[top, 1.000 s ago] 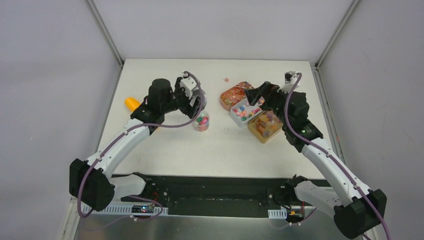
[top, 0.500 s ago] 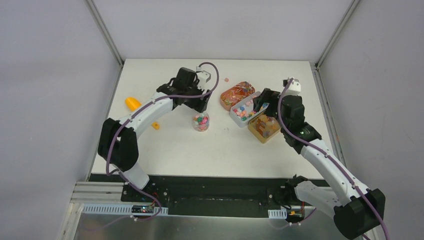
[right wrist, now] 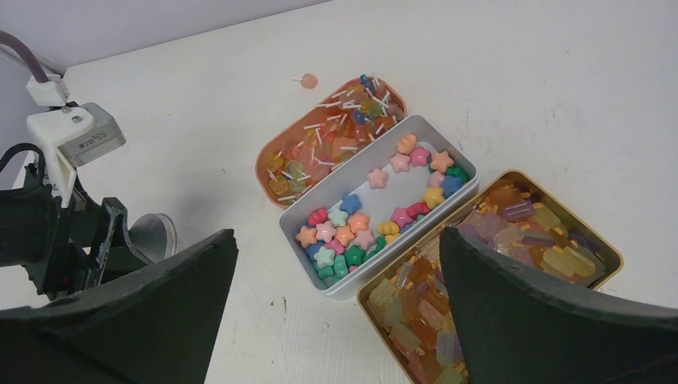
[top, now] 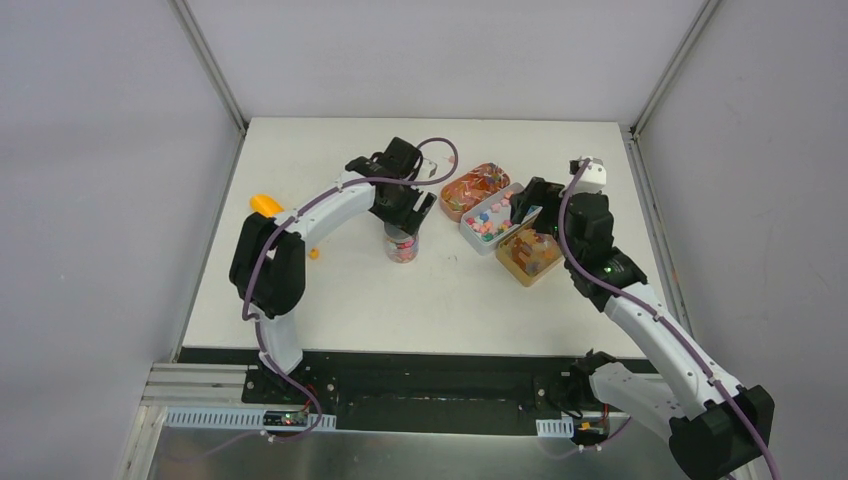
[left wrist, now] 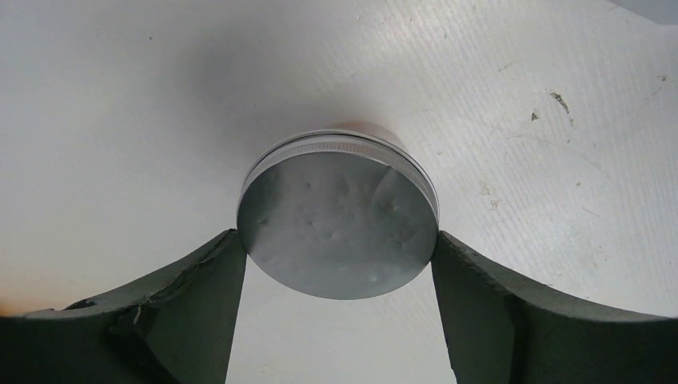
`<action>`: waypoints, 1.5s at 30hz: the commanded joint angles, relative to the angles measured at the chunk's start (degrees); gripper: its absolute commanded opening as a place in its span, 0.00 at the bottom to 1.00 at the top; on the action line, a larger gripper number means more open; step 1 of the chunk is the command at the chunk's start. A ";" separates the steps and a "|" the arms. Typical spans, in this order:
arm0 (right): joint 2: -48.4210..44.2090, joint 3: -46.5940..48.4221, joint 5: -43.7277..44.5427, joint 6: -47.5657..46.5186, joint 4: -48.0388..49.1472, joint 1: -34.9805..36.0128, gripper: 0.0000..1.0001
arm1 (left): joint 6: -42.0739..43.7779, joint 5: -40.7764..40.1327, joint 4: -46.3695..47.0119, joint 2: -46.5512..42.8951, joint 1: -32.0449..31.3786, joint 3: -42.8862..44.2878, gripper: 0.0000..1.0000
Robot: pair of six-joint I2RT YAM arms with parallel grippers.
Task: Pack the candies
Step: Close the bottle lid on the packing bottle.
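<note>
A small clear jar (top: 402, 247) holds mixed-colour candies. My left gripper (top: 405, 212) is right above it, shut on the round silver lid (left wrist: 339, 216), with a finger touching each side of the lid. My right gripper (top: 525, 210) is open and empty above three candy trays. The white tray (right wrist: 460, 196) holds pastel star candies (right wrist: 376, 208). The orange tray (right wrist: 268, 156) holds orange-red sweets on sticks. The gold tin (right wrist: 608, 256) holds amber gummy chunks (right wrist: 496, 264). In the top view the lid hides the jar's mouth.
An orange plastic scoop (top: 264, 205) lies at the far left, with the end of its handle showing past my arm. One loose pink candy (top: 453, 158) lies behind the trays. The three trays stand close together at the right.
My left arm has lowered the lid over the jar, which now shows only below the gripper. My right gripper has shifted slightly and stays open.
</note>
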 commanded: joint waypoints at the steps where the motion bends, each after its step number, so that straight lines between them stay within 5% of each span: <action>1: -1.40 -0.32 0.99 -0.86 1.85 -0.11 1.00 | -1.24 -2.59 -3.02 0.63 -0.47 3.29 0.55; 37: -1.00 -0.68 -0.93 -0.11 3.00 -0.09 1.00 | -2.82 1.42 -6.60 3.84 -1.61 4.69 0.62; 42: -0.37 -0.41 -1.47 0.00 2.95 -0.07 1.00 | -2.56 1.18 -6.60 4.19 -1.61 4.82 0.79; 45: -0.29 -0.58 -1.95 0.11 2.97 -0.16 1.00 | -2.67 1.31 -6.53 3.94 -1.61 5.18 0.99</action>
